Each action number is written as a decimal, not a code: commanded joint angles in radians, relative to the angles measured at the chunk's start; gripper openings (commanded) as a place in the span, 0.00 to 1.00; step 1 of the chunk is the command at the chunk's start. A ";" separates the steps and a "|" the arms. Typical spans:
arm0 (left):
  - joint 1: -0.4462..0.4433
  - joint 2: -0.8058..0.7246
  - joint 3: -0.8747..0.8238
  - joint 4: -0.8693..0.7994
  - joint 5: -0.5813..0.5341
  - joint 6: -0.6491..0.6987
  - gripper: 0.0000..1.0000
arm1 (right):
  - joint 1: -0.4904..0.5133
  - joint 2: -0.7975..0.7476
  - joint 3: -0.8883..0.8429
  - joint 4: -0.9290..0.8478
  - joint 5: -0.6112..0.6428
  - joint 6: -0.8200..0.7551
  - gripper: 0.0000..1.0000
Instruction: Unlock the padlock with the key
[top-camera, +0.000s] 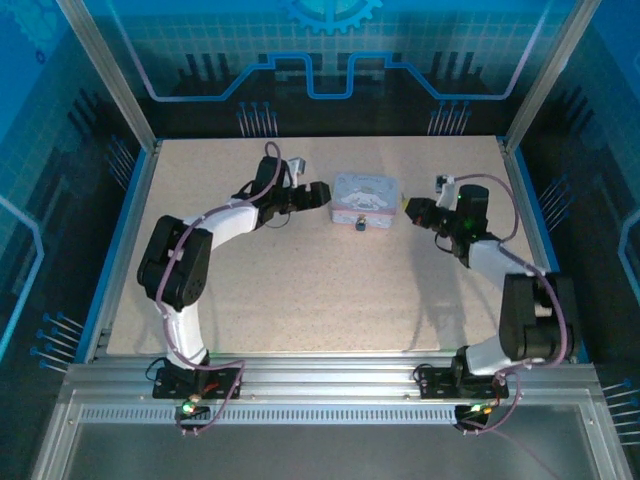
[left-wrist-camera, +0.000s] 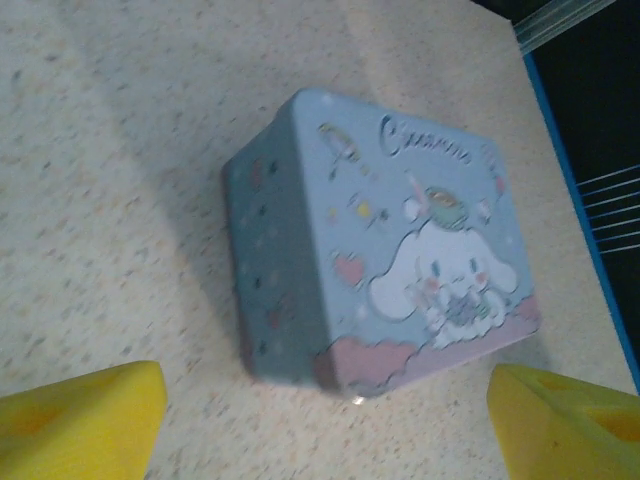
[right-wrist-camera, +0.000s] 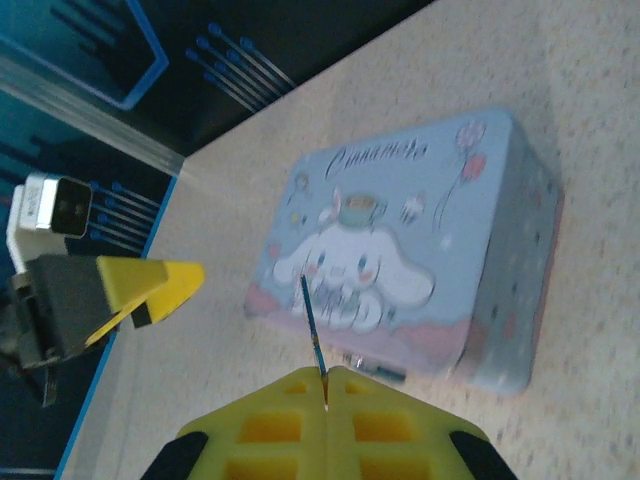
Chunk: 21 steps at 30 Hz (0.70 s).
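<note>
Right tool (right-wrist-camera: 325, 378) clenches the key (right-wrist-camera: 312, 330) near the shut tin (right-wrist-camera: 420, 230); left tool (left-wrist-camera: 325, 415) gapes, released.

At centre in the top view I'm making out the padlock (top-camera: 360, 224) only as a dark speck; the left wrist view's bottom edge is cropping the yellow fingers (left-wrist-camera: 80, 425) of the left gripper (left-wrist-camera: 325, 378).

The tin (top-camera: 365, 198) sits on the table's (top-camera: 300, 300) far half, midway between its side edges. The padlock (top-camera: 360, 224) is against the tin's near wall. The left gripper (top-camera: 327, 195) is just left of the tin and the right gripper (top-camera: 408, 207) just right, the key (right-wrist-camera: 312, 325) jutting from it toward the tin.
</note>
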 joint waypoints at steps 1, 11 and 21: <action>-0.010 0.076 0.076 -0.044 0.053 -0.014 0.85 | -0.012 0.120 0.077 0.167 -0.065 0.050 0.00; -0.025 0.176 0.179 -0.085 0.057 -0.022 0.85 | -0.012 0.380 0.193 0.363 -0.052 0.126 0.00; -0.036 0.214 0.214 -0.096 0.072 -0.021 0.85 | 0.002 0.496 0.215 0.452 -0.066 0.167 0.00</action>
